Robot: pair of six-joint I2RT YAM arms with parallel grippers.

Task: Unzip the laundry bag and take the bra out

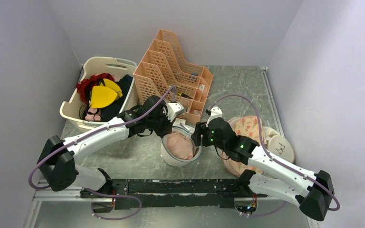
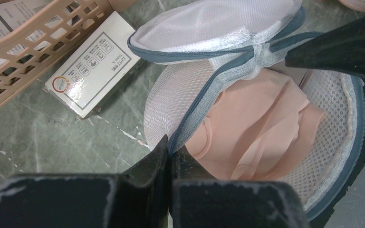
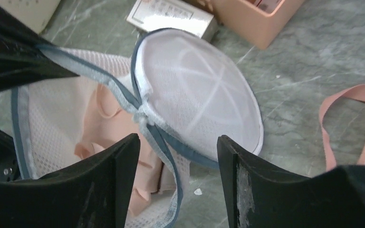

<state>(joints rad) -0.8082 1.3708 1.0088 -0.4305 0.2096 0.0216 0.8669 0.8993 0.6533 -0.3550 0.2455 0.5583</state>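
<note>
The laundry bag (image 1: 167, 156) stands at the table's middle, a white mesh bowl with a blue-grey zip edge. It is unzipped, and its round lid (image 3: 195, 95) is folded back, clear of the table. The pale pink bra (image 2: 256, 128) lies crumpled inside, also seen from above (image 1: 180, 145). My left gripper (image 2: 170, 148) is shut on the bag's zip edge at the far-left rim. My right gripper (image 3: 178, 142) is open just above the bag's right rim, where lid and bowl join. The rim passes between its fingers with a gap on each side.
A peach file organiser (image 1: 176, 71) stands behind the bag. A white printed box (image 2: 92, 71) lies at its foot. A beige basket (image 1: 71, 111) of clothes sits at far left. A peach printed pad (image 1: 249, 128) and white discs (image 1: 280, 149) lie right. A pink strap (image 3: 351, 95) lies beside the lid.
</note>
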